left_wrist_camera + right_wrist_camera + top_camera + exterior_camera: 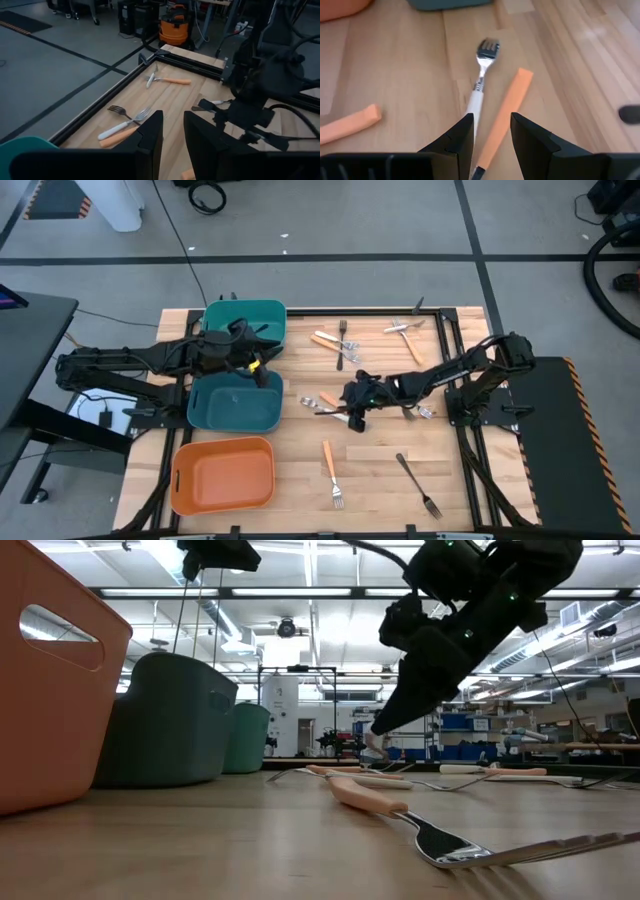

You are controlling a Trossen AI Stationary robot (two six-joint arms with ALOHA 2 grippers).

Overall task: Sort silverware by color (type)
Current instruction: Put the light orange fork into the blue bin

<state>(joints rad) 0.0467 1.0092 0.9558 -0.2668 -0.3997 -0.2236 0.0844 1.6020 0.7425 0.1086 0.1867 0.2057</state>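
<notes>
Wooden table (380, 455), concrete workshop floor around. Silverware (333, 475) scattered over table's centre and right half: forks with orange, cream and black handles. Right gripper (352, 408) low at mid-table, fingers spread, over cream-handled fork (479, 82) and orange handle (504, 115), nothing pinched. Left gripper (262, 358) above teal bins (235, 402), fingers parted, empty. Orange bin (222, 474) at front left.

Bins crowd the left side; open wood lies toward the near right.

Two teal bins (247, 322) (235, 402) and an orange bin (224, 474) line the left of the surface (380, 465), with the left arm (150, 360) above them. The right gripper (357, 402) hangs low mid-surface over a cluster of utensils (325, 402). Near the front only an orange-handled fork (331, 470) and a black fork (417, 483) lie, well apart, bare wood between.
</notes>
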